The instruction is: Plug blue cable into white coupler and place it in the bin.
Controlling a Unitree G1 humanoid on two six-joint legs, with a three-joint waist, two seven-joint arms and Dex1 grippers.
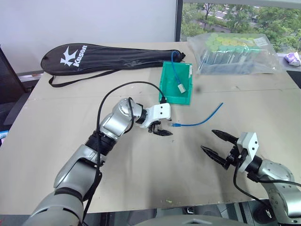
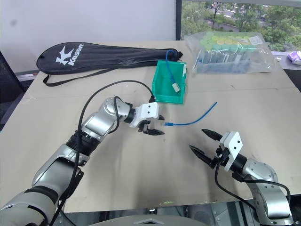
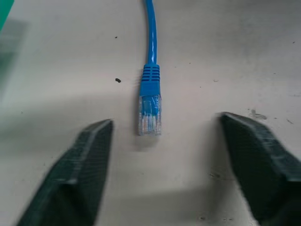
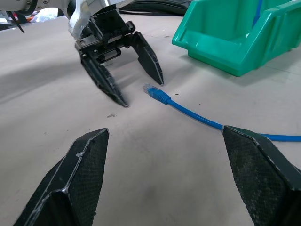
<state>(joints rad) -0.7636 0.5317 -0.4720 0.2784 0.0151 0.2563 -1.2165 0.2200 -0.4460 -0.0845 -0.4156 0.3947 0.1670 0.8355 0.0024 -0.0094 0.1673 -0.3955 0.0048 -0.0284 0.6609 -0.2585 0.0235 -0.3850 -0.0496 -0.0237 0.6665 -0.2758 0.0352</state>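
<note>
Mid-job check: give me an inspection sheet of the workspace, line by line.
Surface: tan table, a few dark specks.
Job's things: blue cable loose on the table, clear plug unplugged; green bin holds a second blue cord with a white block; white coupler: cannot tell.
Clutter: black racket bag; clear bag of green-capped tubes.
Grippers: left gripper open, straddling the plug; right gripper open, empty.
Cables: black lead looping over the left arm.
Surroundings: window, trees outside.
</note>
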